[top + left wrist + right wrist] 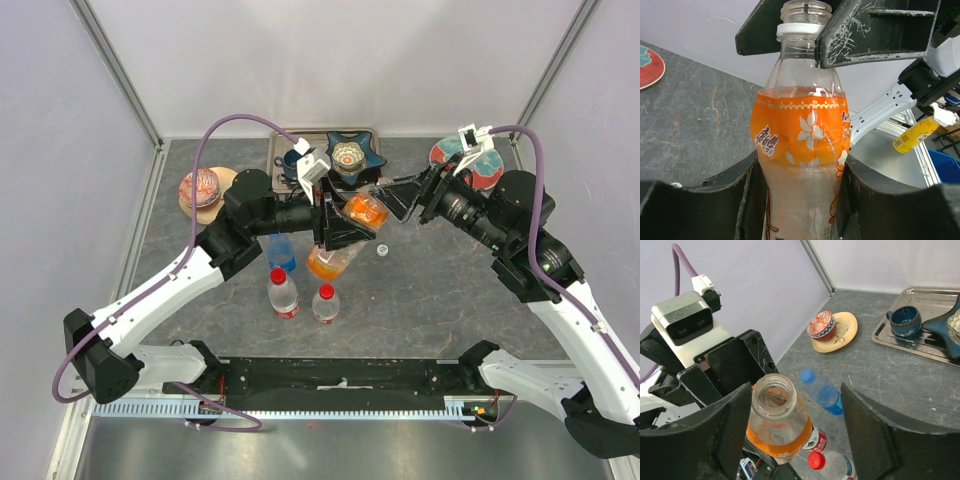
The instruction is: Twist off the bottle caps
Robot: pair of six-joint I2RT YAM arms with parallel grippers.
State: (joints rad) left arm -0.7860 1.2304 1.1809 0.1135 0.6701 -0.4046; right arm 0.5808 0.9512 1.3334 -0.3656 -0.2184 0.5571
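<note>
Grip check: what is held?
— Left pincer (800,172) is clamped shut around the orange bottle (800,130), uncapped.
— And the right pincer (795,405)?
— Gaping, empty, 1 finger each side of the open neck; white cap (383,250) lies on the table far below.

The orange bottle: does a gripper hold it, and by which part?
The left gripper is shut on the orange bottle, around its labelled body. The right gripper stands open around the uncapped neck, holding nothing.
</note>
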